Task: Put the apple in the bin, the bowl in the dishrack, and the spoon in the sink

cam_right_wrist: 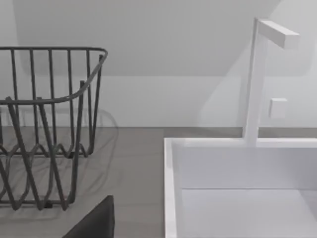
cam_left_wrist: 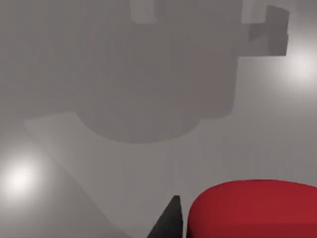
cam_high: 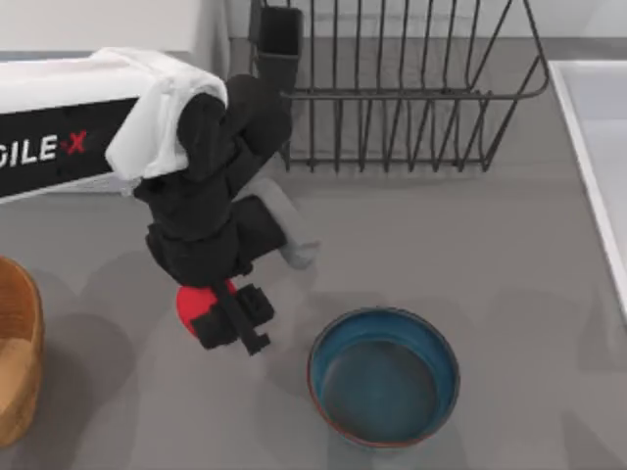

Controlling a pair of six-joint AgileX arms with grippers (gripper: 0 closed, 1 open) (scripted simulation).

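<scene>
— Where's the left gripper point(cam_high: 233, 318) right now?

— Down low over the grey table point(cam_high: 470, 245), left of centre. Its black fingers point(cam_high: 257, 305) sit on either side of the red apple point(cam_high: 191, 305); whether they actually pinch it, I cannot tell. From the left wrist, the apple point(cam_left_wrist: 252, 208) sits right beside a dark fingertip point(cam_left_wrist: 168, 223).

— And the bowl?

— The teal bowl point(cam_high: 384, 377) stands on the table just right of the gripper, apart from it. A pale part of the robot point(cam_high: 284, 230) pokes out from under the arm.

— The rest?

— The wooden bin point(cam_high: 20, 362) is at the left edge, the black dishrack point(cam_high: 411, 88) at the top, the white sink point(cam_high: 593, 157) on the right. The right wrist camera sees the dishrack point(cam_right_wrist: 49, 124), the sink point(cam_right_wrist: 237, 173) and its faucet point(cam_right_wrist: 257, 79).
</scene>
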